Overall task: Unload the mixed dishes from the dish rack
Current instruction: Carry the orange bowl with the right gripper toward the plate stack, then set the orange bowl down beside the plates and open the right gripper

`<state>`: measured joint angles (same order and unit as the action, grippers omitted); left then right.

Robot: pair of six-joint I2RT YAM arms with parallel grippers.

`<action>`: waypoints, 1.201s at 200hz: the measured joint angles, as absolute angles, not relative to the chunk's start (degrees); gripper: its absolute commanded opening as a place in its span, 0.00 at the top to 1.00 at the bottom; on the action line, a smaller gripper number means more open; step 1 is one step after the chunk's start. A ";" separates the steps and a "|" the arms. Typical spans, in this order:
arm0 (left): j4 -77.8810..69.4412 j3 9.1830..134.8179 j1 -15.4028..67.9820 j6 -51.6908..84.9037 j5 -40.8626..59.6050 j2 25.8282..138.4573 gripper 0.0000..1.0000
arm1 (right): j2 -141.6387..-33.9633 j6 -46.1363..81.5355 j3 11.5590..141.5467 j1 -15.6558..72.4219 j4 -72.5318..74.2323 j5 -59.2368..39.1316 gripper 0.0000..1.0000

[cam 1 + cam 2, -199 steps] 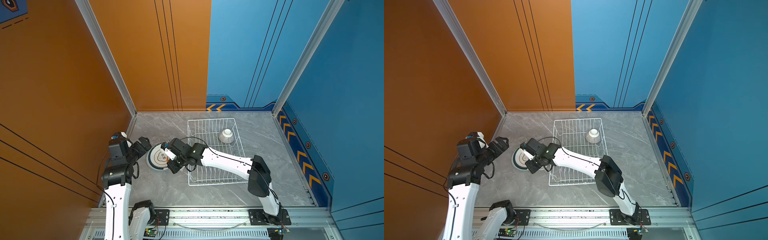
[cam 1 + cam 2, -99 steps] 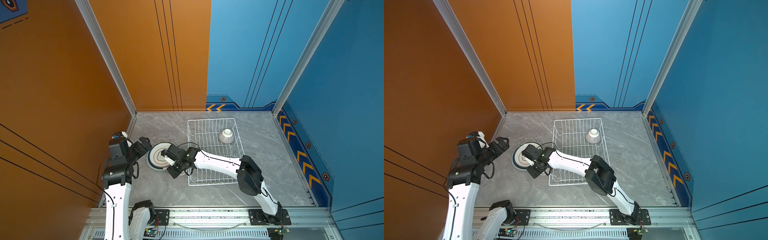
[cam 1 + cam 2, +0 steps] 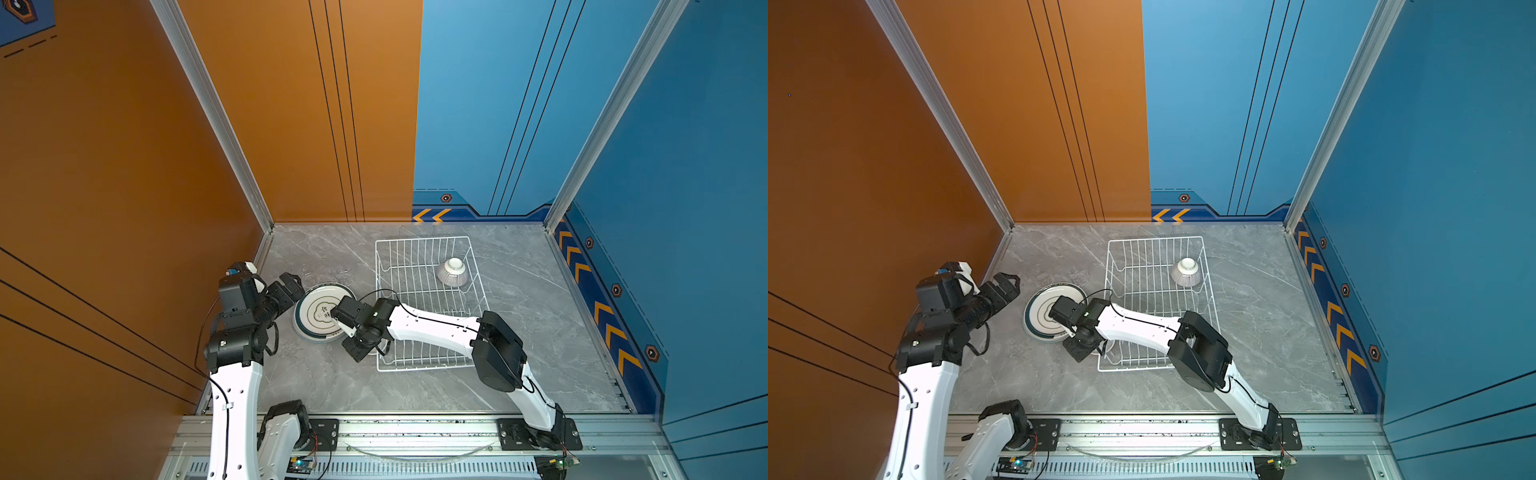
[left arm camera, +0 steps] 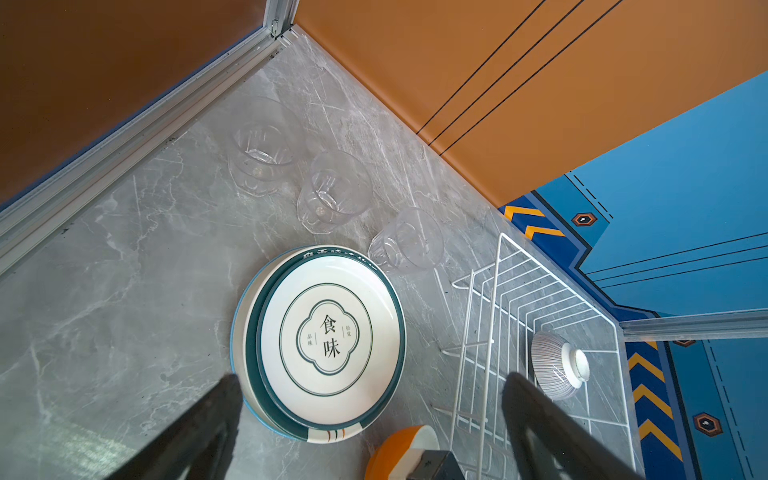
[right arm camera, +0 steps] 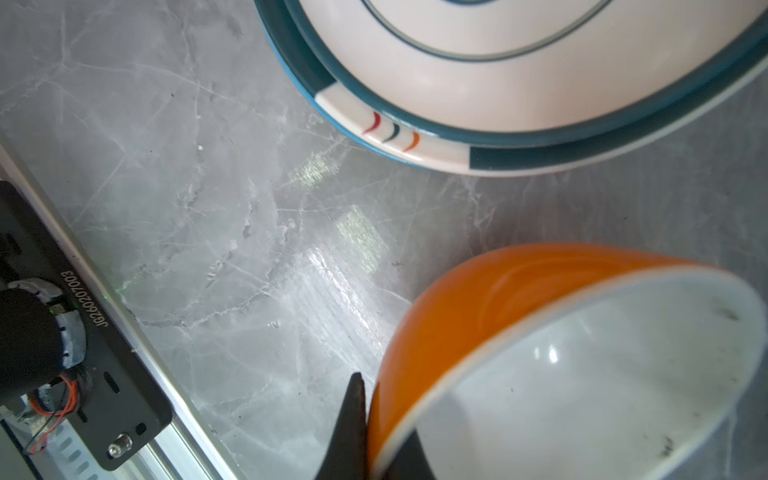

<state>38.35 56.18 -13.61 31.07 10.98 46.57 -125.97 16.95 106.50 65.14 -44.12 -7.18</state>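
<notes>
My right gripper (image 5: pixel 382 440) is clamped on the rim of the orange bowl (image 5: pixel 478 299), which is tilted and outside the dish rack (image 3: pixel 415 249). Bare tabletop (image 5: pixel 208 208) lies straight below the gripper, with the stacked plates (image 4: pixel 328 340) just beyond. My left gripper (image 4: pixel 372 380) hangs with its jaws wide apart over those plates. The ribbed bowl (image 4: pixel 552 365) sits upside down in the rack, and I judge it nearer my right arm. The top plate reads 食味, and a black bracket (image 5: pixel 104 332) reads JG260207003.
</notes>
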 measured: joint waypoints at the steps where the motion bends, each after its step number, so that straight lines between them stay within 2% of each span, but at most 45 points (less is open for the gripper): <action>1: 38.35 56.18 -13.61 31.07 10.98 46.57 0.02 | -125.95 16.95 106.48 65.14 -44.10 -7.20 1.00; 68: 37.93 56.18 -13.61 31.07 11.44 46.63 0.02 | -125.03 17.41 105.14 64.07 -43.92 -7.27 1.00; 82: 37.93 56.18 -13.61 31.05 11.60 46.63 0.02 | -125.03 17.41 105.14 64.12 -43.92 -7.29 0.81; 107: 37.91 56.18 -13.61 30.92 11.66 46.63 0.02 | -125.03 17.61 105.16 64.38 -43.75 -7.92 0.58; 120: 37.87 56.18 -13.61 30.92 11.68 46.63 0.02 | -125.03 17.74 105.16 64.45 -43.92 -8.36 0.50; 154: 37.47 56.18 -13.61 30.89 12.01 46.63 0.02 | -125.03 17.69 105.25 64.27 -43.94 -9.37 0.41; 240: 37.39 56.18 -13.61 30.85 12.51 46.63 0.02 | -124.77 18.46 106.00 61.14 -43.94 -12.03 0.40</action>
<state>37.39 56.18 -13.61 30.85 12.51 46.63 -124.77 18.46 106.00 61.14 -43.94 -12.03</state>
